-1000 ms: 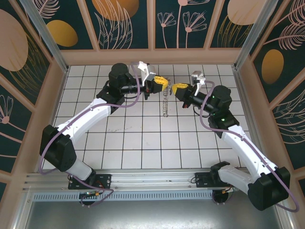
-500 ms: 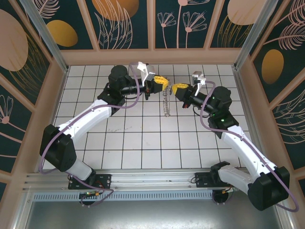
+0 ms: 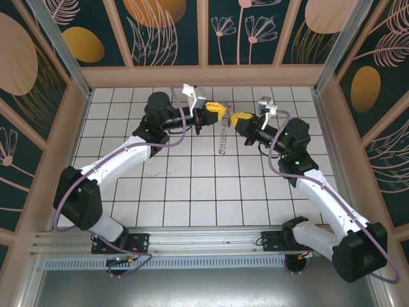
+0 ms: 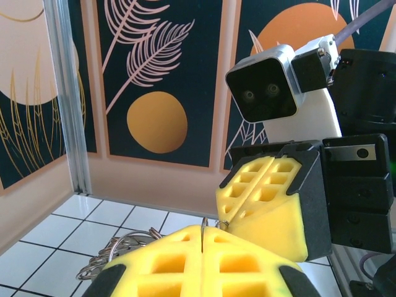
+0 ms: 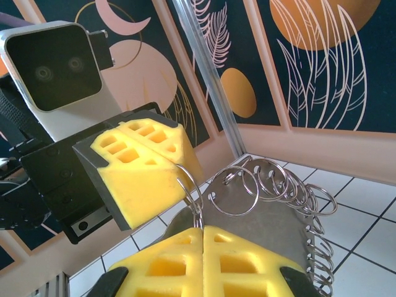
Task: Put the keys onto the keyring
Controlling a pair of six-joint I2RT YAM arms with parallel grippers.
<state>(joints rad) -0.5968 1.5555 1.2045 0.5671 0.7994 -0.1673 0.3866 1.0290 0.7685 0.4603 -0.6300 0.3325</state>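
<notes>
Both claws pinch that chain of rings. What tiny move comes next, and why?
Probably open the right gripper to let go: both are shut on what looks like one ring of the keyring, tips nearly touching; that could leave it in the left one.

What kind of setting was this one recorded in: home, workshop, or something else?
Most likely a purpose-built robot test booth, not a lived-in room: a white gridded floor, walls of printed leaf-pattern panels in a bare metal frame, and two robot arms bolted to a rail at the near edge.
</notes>
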